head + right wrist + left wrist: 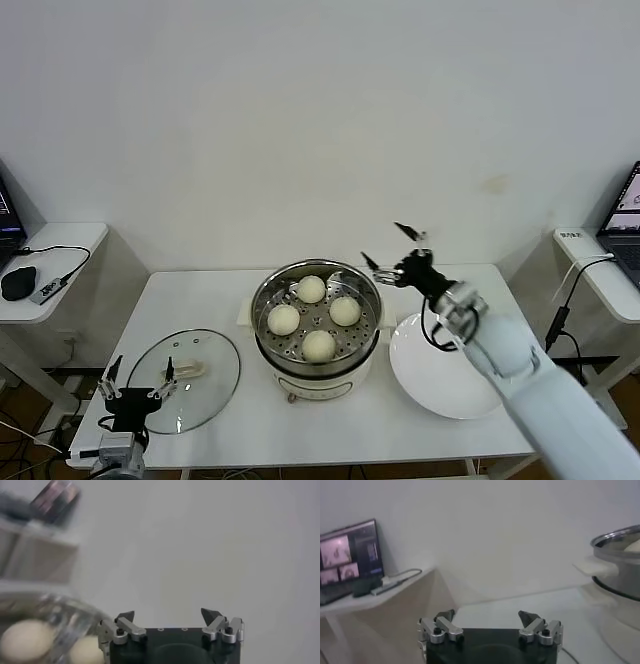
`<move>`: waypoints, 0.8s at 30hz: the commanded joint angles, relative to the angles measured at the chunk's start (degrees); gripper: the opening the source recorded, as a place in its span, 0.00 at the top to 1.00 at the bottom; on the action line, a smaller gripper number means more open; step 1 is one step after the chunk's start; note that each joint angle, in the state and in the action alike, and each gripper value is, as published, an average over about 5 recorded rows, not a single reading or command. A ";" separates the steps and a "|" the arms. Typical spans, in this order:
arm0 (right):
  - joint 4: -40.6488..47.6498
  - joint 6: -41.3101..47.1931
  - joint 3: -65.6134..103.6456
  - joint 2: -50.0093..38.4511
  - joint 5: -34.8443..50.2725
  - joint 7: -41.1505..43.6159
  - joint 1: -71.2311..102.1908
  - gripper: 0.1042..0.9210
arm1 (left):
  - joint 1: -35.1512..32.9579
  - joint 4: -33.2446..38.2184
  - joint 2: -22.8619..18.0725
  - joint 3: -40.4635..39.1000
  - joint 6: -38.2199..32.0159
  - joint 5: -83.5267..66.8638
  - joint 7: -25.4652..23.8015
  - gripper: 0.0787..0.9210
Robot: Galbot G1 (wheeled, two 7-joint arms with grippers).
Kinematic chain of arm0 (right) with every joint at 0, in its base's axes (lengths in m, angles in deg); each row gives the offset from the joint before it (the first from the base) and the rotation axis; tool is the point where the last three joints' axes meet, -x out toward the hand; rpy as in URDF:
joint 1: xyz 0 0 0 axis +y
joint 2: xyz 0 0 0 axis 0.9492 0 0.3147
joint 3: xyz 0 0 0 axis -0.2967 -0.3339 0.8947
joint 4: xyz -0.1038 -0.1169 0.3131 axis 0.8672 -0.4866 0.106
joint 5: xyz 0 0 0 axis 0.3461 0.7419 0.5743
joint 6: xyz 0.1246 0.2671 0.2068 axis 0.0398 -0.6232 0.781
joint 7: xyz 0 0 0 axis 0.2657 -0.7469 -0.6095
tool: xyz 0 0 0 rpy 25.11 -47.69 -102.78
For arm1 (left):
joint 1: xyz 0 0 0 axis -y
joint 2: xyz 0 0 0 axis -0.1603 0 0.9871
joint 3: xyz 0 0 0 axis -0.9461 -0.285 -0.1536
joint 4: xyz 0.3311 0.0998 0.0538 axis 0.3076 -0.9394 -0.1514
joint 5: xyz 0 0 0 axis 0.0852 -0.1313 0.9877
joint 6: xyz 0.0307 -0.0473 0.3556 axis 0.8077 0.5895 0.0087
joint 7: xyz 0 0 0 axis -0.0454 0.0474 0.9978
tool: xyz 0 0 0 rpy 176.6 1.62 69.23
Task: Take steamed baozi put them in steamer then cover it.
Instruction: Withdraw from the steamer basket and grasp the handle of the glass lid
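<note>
Several cream-white baozi (311, 289) lie on the perforated tray inside the steel steamer (263, 298) at the middle of the table. The pot stands uncovered. My right gripper (388, 247) hangs open and empty in the air just beyond the steamer's right rim. The right wrist view shows those fingers (170, 614) spread, with two baozi (25, 640) below inside the rim. My left gripper (142, 372) is open and empty at the table's front left, over the near edge of the glass lid (205, 395). In the left wrist view the steamer (620, 555) shows far off beyond the open left gripper (490, 615).
An empty white plate (440, 385) lies right of the steamer, under my right forearm. The lid, with its cream handle (188, 370), lies flat on the white table (200, 300). Side shelves hold a laptop (350, 555) and cables on the left and another laptop (625, 225) on the right.
</note>
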 commanded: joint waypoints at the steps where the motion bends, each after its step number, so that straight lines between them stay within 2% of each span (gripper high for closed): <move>1: -6.15 -9.66 37.00 20.42 -5.40 2.96 32.31 0.12 | 2.82 -9.03 8.15 0.96 -6.65 30.79 -1.95 0.12; 6: -8.22 -9.63 40.77 22.83 -5.21 2.91 36.15 0.12 | 4.87 -17.11 9.92 2.23 -12.37 55.58 -1.39 0.12; 10: -8.40 -9.87 42.21 24.67 -5.33 2.72 37.25 0.12 | 4.48 -20.11 9.57 2.09 -13.59 67.07 -1.51 0.12; 18: -9.31 -10.26 42.81 26.57 -6.31 2.82 39.29 0.12 | 1.77 -17.21 7.93 0.04 -11.98 69.12 -3.55 0.12; 24: -9.53 -10.36 42.41 27.64 -6.96 2.80 40.05 0.12 | 4.59 -18.18 7.43 -1.05 -11.52 68.54 -3.84 0.12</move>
